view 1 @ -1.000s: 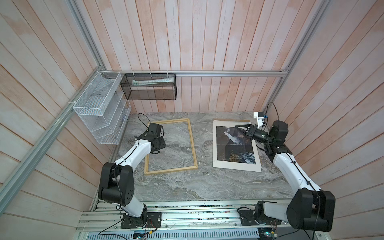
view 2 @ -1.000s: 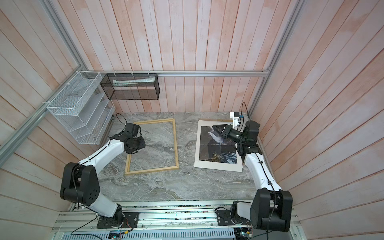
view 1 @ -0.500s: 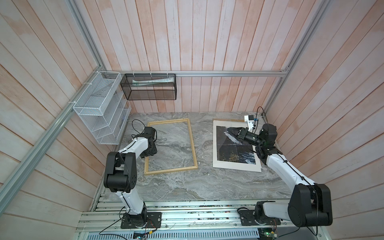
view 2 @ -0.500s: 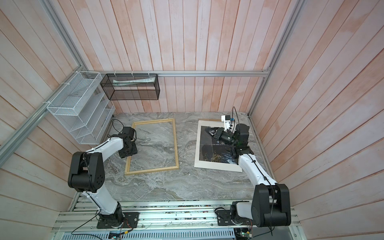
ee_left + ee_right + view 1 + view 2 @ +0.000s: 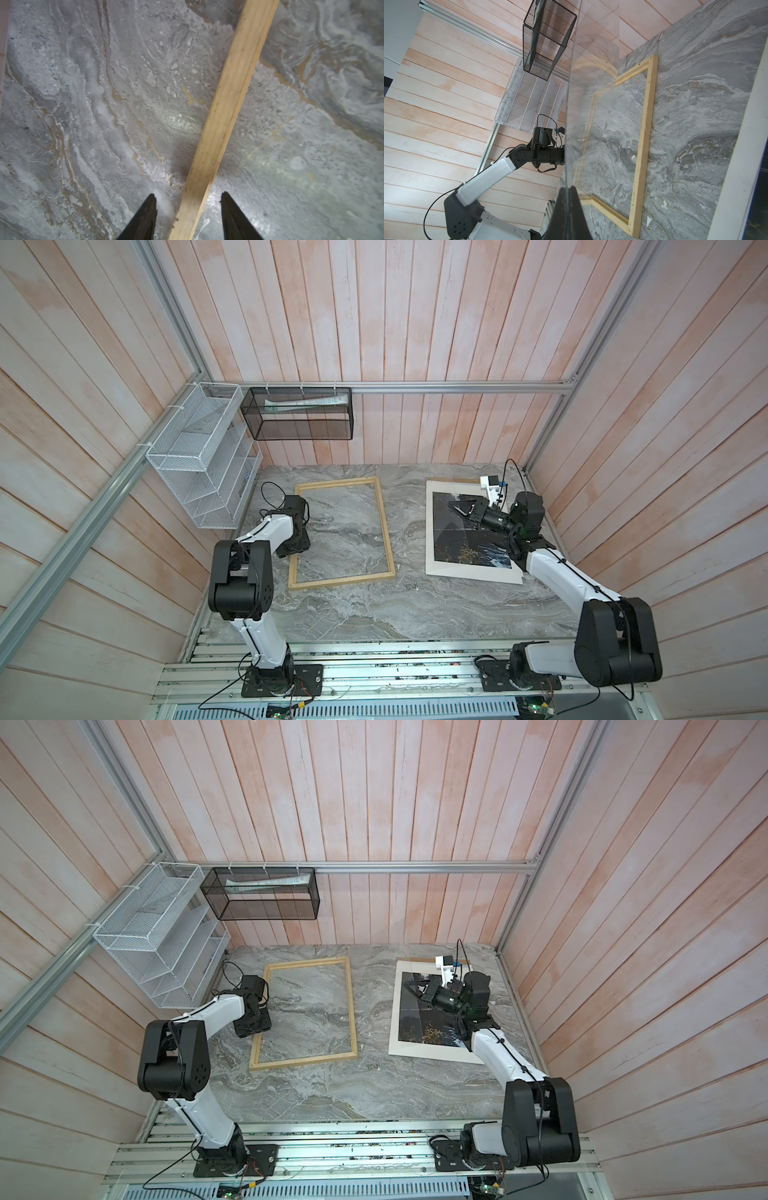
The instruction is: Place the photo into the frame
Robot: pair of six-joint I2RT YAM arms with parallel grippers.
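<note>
Both arms have moved in a top view: left gripper (image 5: 296,551) back astride the left rail of the thin pale-wood rectangular frame (image 5: 384,526), right gripper (image 5: 454,506) framewards above the flat white-bordered dark paper photo (image 5: 461,549), which lies outside the frame. Left wrist: jaws half apart, rail between, untouched. Right wrist: jaws pinch a clear thin sheet (image 5: 591,116), likely going in first; bare grey marble tabletop (image 5: 691,116) lies between frame and photo.
</note>
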